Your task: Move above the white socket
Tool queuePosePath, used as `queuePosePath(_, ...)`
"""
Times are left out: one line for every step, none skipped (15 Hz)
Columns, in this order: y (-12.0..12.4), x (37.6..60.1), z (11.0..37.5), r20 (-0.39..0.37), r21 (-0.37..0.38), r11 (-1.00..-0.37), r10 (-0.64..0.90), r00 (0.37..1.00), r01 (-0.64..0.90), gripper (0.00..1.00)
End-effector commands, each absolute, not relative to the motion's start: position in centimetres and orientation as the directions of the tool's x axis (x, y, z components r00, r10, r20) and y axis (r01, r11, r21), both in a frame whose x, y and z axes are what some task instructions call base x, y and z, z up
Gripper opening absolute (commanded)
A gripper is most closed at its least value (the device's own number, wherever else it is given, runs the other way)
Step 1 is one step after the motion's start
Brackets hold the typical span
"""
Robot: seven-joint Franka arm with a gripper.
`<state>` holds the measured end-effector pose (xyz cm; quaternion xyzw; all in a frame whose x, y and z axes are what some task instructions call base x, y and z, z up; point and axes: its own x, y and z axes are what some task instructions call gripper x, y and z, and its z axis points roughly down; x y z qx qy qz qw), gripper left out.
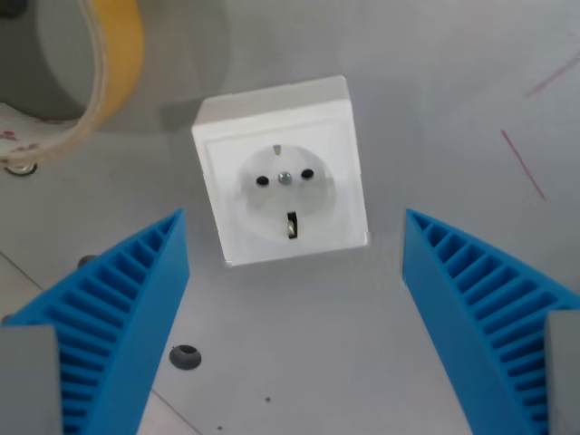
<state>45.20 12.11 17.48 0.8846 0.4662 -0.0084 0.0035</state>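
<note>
A white square socket point(283, 172) lies flat on the grey table, in the upper middle of the wrist view, turned a little anticlockwise. Its round recess shows two pin holes, a centre screw and an earth clip. My gripper point(294, 236) hangs above it, open, with nothing between its ribbed blue fingers point(127, 308). One finger reaches up from the lower left, the other from the lower right. The socket's lower edge sits between and just below the fingertips.
A roll of yellow tape point(109, 63) stands at the upper left, close to the socket's corner. A small dark hole point(185, 356) is in the table at the lower left. Thin red marks point(524, 163) cross the table at the upper right.
</note>
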Motion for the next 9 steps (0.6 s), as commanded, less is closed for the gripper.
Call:
queuePosePath(12.56, 44.71, 16.75, 0.046, 0.086, -0.437, 0.899, 0.435, 0.895, 1.00)
queuePosePath(12.70, 44.70, 16.63, 0.045, 0.086, -0.438, 0.899, 0.436, 0.895, 1.00)
queuePosePath(12.82, 44.69, 16.52, 0.045, 0.086, -0.441, 0.898, 0.439, 0.893, 1.00)
queuePosePath(12.92, 44.68, 16.44, 0.045, 0.085, -0.442, 0.897, 0.440, 0.893, 1.00)
queuePosePath(13.01, 44.67, 16.37, 0.045, 0.083, -0.448, 0.894, 0.446, 0.890, 1.00)
queuePosePath(13.08, 44.66, 16.31, 0.043, 0.082, -0.455, 0.891, 0.453, 0.887, 1.00)
queuePosePath(13.14, 44.65, 16.27, 0.043, 0.082, -0.460, 0.888, 0.458, 0.884, 1.00)
queuePosePath(13.19, 44.64, 16.25, 0.043, 0.082, -0.465, 0.885, 0.463, 0.881, 1.00)
queuePosePath(13.22, 44.64, 16.23, 0.043, 0.081, -0.469, 0.883, 0.467, 0.880, 1.00)
